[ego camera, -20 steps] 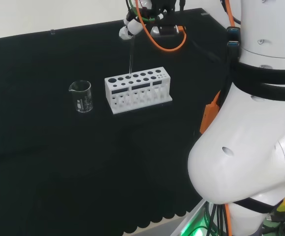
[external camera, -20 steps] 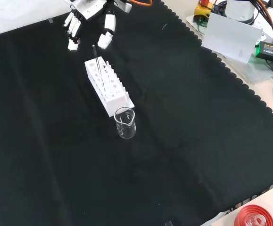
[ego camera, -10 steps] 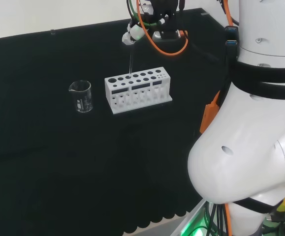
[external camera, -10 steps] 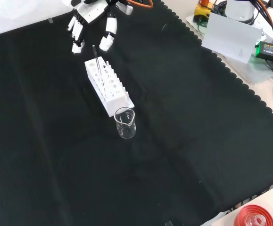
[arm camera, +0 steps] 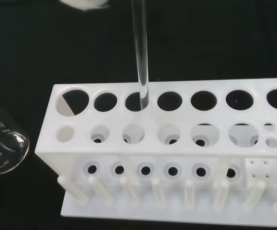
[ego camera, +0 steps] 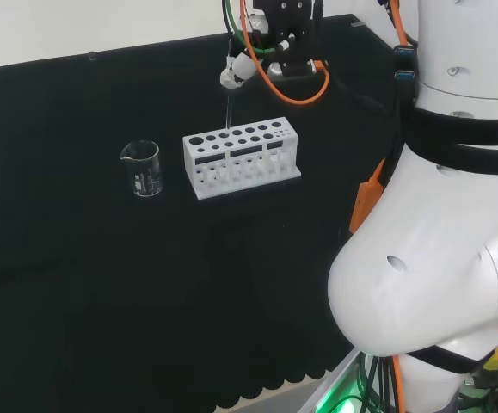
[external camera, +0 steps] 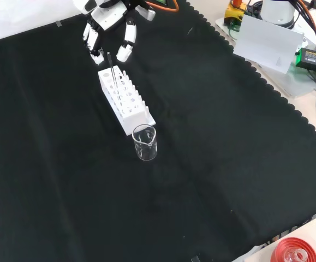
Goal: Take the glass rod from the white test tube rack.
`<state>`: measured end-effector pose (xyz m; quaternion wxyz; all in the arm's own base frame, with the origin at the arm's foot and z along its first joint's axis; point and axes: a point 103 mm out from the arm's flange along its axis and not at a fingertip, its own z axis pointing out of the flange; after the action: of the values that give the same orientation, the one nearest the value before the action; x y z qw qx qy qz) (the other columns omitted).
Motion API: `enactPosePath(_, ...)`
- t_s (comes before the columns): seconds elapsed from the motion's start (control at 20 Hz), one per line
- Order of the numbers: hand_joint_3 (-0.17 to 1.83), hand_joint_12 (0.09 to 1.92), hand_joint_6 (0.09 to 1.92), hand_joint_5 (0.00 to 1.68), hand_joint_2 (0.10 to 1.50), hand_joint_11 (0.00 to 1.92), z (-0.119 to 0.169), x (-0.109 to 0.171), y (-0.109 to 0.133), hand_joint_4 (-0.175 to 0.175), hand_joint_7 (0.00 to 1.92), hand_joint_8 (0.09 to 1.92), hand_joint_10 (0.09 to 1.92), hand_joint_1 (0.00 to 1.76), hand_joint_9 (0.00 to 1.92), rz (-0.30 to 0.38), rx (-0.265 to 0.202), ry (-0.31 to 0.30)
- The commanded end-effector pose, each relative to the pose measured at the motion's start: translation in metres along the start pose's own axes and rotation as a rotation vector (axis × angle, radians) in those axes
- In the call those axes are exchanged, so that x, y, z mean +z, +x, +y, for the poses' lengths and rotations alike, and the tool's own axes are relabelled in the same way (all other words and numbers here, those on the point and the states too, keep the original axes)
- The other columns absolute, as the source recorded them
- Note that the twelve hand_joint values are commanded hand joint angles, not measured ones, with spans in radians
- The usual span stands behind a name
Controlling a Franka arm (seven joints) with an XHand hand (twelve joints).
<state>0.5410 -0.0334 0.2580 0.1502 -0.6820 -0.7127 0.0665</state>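
Note:
The white test tube rack [ego camera: 242, 160] stands on the black cloth, its long side toward the head view. A clear glass rod [ego camera: 228, 110] stands upright in a hole of its back row, third from the beaker end in the wrist view. My hand [external camera: 112, 15] hovers just beyond the rack's far end in the front view, open, with bent fingers [external camera: 126, 50] hanging down on either side of the rod's top and apart from it. The front view shows the rod [external camera: 111, 66] rising from the rack [external camera: 125, 99]. In the wrist view the rod [arm camera: 139, 52] rises from the rack [arm camera: 176, 143].
An empty clear beaker [external camera: 145, 143] stands close to the rack's near end in the front view, left of the rack in the head view [ego camera: 143, 169]. A white box [external camera: 269, 43] and cables lie off the cloth at the front view's upper right. A red ribbed stand [external camera: 295, 253] shows at its lower right.
The hand has moved closer to the rod, down in both views, so its fingers now flank the rod's top. Rod, rack and beaker have not moved.

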Motion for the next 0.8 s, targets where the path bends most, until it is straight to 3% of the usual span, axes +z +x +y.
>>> enactPosePath(0.05, 0.47, 1.29, 0.85, 0.67, 0.82, 0.63, 0.005, 0.002, 0.005, -0.059, 0.71, 0.7, 0.62, 0.89, 0.9, 0.001, -0.013, -0.011)
enactPosePath(0.5, 0.6, 1.22, 0.88, 0.76, 0.77, 0.79, 0.01, 0.005, 0.013, -0.071, 0.8, 0.68, 0.55, 1.03, 1.05, -0.021, -0.025, -0.037)
enactPosePath(0.55, 0.49, 1.21, 0.96, 0.82, 0.86, 0.83, 0.012, 0.005, 0.015, -0.063, 0.83, 0.68, 0.53, 1.06, 1.08, -0.018, -0.031, -0.051)
enactPosePath(0.7, 0.16, 1.11, 1.03, 0.93, 1.04, 1.07, 0.01, 0.004, 0.017, -0.144, 0.97, 0.67, 0.47, 1.14, 1.26, 0.016, -0.061, -0.142)
enactPosePath(0.8, 0.08, 0.95, 0.95, 0.96, 1.02, 1.24, 0.009, 0.002, 0.019, -0.14, 1.08, 0.7, 0.54, 1.31, 1.35, 0.065, -0.089, -0.254)
